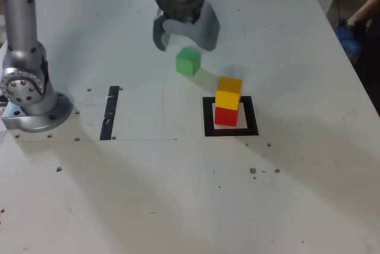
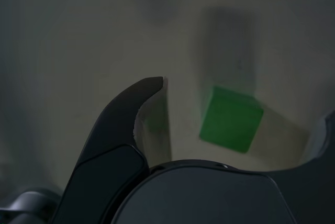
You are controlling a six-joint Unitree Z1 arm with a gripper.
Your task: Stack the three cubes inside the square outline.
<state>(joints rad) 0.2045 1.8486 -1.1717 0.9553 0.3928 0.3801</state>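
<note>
Wrist view: the hand (image 2: 246, 122) gapes wide, seemingly above the green cube (image 2: 232, 119).

Cubes: 3 total. 1 green (image 1: 188, 62), 1 yellow (image 1: 229, 92), 1 red (image 1: 226, 116). Square outline (image 1: 257, 124): 1, at 4 o'clock from green in exterior view. Black strip (image 1: 110, 113): 1, at 9 o'clock from outline. Arm (image 1: 24, 46): 1. End effector (image 1: 184, 45): 1. Tabletop (image 1: 148, 200): 1.

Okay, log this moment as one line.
end effector: open, empty, above green cube | yellow cube on red cube, inside square outline | green unstacked
</note>
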